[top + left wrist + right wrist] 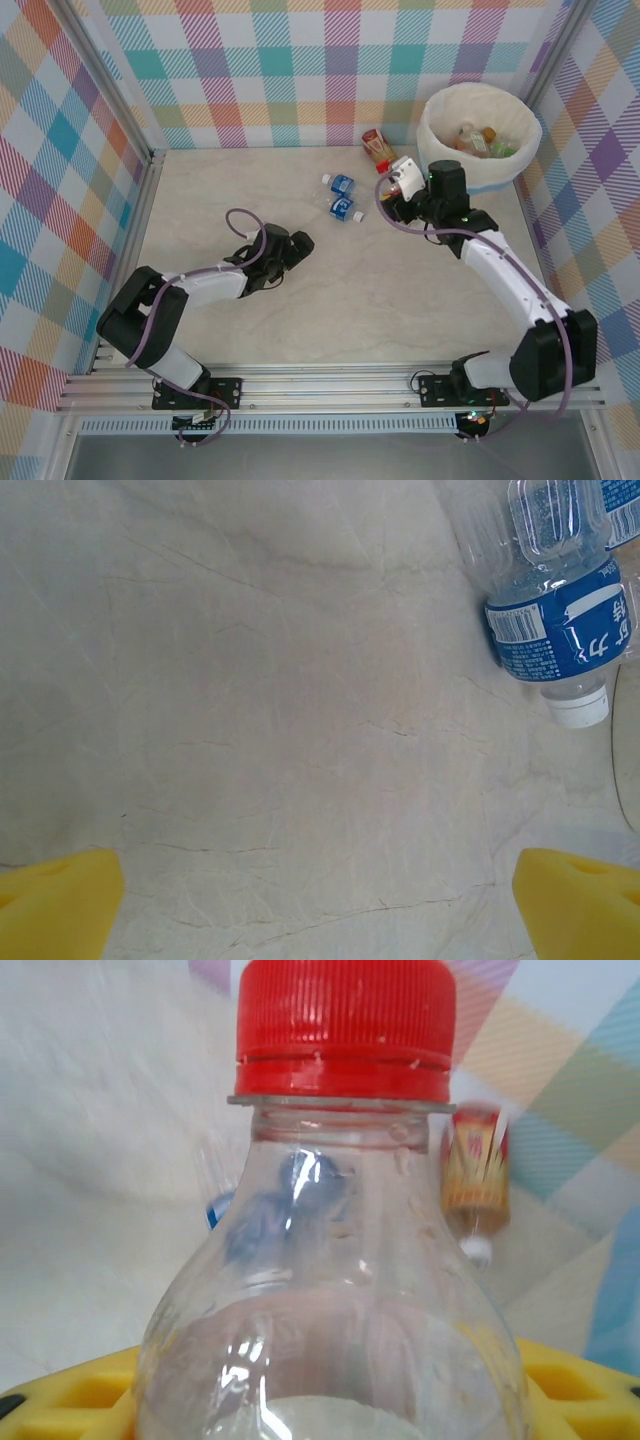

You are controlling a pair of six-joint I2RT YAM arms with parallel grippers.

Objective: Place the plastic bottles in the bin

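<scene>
My right gripper (401, 188) is shut on a clear bottle with a red cap (341, 1028), its yellow fingers (580, 1385) on either side of the body. It is held above the table just left of the bin (478, 110), a cream-white basket with several bottles inside. Two blue-labelled bottles (342, 184) (346, 209) lie on the table left of that gripper, and an orange-labelled one (378, 148) lies near the back wall. My left gripper (297, 243) is open and empty over bare table, with the two blue-labelled bottles (560, 620) ahead to its right.
Checked walls close in the marble-patterned table (250, 190) at the back and both sides. A metal rail (330, 385) runs along the near edge by the arm bases. The bin stands in the far right corner.
</scene>
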